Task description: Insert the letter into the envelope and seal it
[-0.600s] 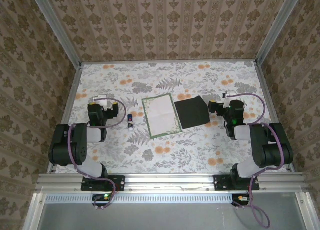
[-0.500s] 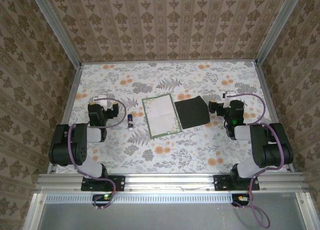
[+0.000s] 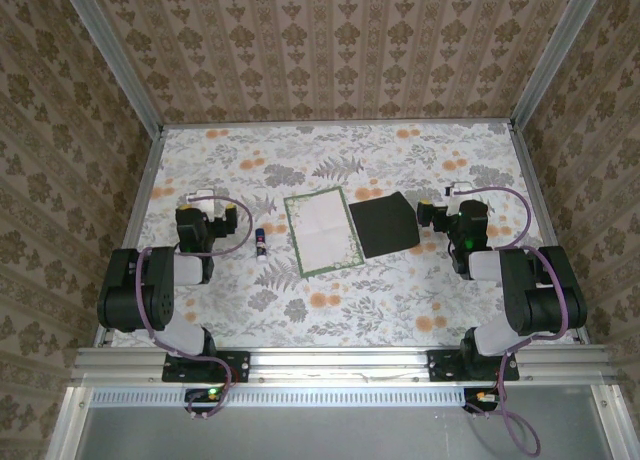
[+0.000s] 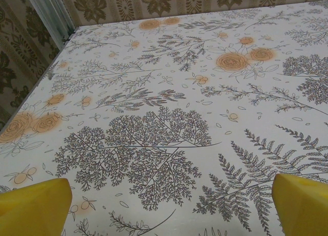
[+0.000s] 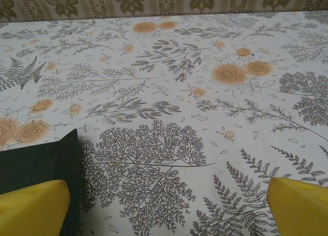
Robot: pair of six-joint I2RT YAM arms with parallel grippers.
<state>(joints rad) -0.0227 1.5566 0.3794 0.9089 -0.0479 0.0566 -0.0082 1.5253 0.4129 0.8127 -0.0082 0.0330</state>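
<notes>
Floral table: letter long axis near-far, envelope just beside.

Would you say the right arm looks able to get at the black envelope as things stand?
Probably yes: the envelope lies flat on the table just left of the open right pincer, very close to it, and nothing lies between them.

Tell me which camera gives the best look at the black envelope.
The top external view. It shows the whole envelope from above, lying flat just right of the letter. The right wrist view catches just one dark corner of the envelope at its lower left.
</notes>
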